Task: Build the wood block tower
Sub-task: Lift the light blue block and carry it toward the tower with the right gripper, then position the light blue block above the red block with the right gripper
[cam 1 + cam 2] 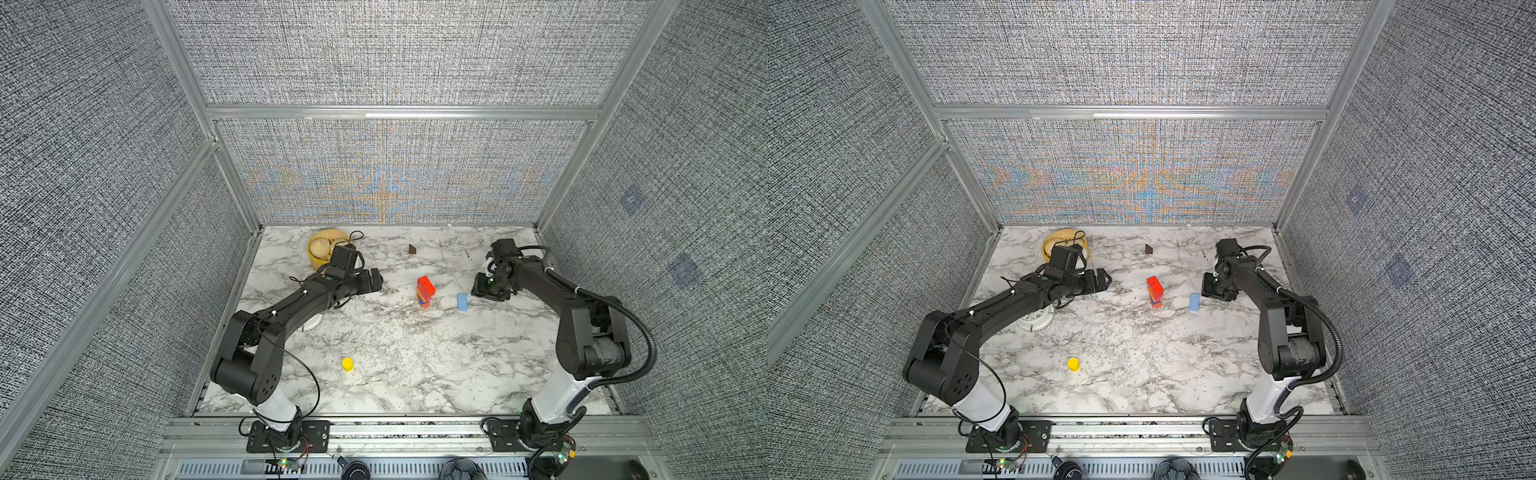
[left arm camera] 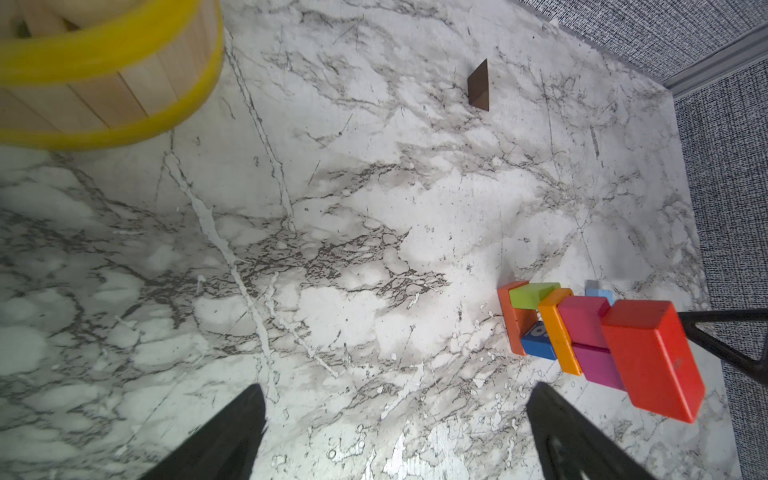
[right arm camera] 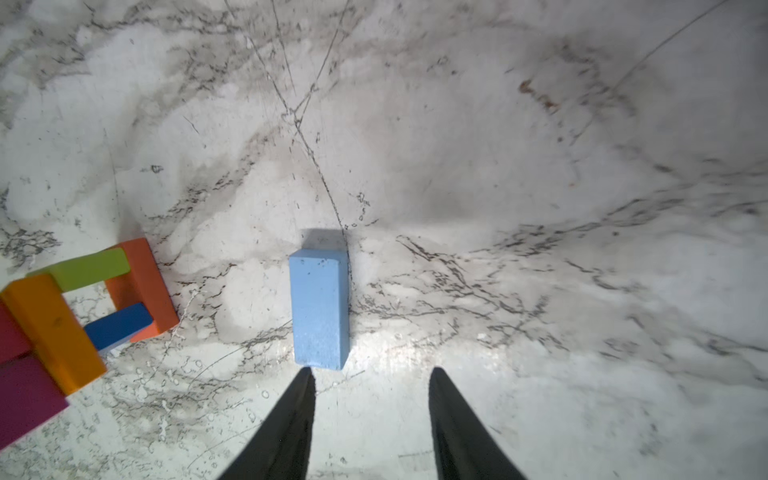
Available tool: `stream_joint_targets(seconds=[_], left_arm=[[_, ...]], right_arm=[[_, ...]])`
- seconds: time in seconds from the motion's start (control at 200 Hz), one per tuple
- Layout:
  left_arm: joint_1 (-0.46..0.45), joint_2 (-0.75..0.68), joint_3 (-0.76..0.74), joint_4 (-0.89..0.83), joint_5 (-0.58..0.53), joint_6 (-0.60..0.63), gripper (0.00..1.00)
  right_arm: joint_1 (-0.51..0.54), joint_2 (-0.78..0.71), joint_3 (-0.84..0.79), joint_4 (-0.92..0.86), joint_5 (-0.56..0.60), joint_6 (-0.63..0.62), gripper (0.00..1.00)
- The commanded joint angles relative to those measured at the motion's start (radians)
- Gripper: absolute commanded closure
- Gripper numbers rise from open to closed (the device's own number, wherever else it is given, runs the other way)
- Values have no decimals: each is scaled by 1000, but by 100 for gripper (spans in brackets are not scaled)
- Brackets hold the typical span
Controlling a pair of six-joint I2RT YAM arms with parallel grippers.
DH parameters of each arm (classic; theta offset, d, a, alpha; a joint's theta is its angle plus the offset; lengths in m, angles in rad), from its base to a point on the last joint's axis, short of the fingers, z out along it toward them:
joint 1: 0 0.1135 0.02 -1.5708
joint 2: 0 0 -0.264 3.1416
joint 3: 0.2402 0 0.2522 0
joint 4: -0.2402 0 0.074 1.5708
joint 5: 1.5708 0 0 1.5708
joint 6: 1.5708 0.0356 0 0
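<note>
Jaws parted and empty, the right gripper point(image 3: 372, 372) hangs just short of the light blue block point(image 3: 320, 307) lying flat beside the tower point(image 1: 426, 291); picking it up seems the step in hand, which calls for advancing, straddling its narrow sides and closing.

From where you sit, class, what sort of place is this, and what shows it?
Probably a robot test cell: a left arm and a right arm mounted on a rail at a marble-look table, grey panels in metal frames walling three sides, and a small block tower.
</note>
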Motion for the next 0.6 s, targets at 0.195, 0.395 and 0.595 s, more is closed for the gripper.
stream_joint_targets(seconds=[0.195,0.395,0.595], left_arm=[[1,-2,36,-54,-57,39,1],[1,8,32,-35,-69,39,1],[1,18,4,24,-73,24,1]], right_arm=[[101,46,99,-117,107,-22,43],[145,104,130,-115,138,-21,42],[155,151,138,-100,120,-20,43]])
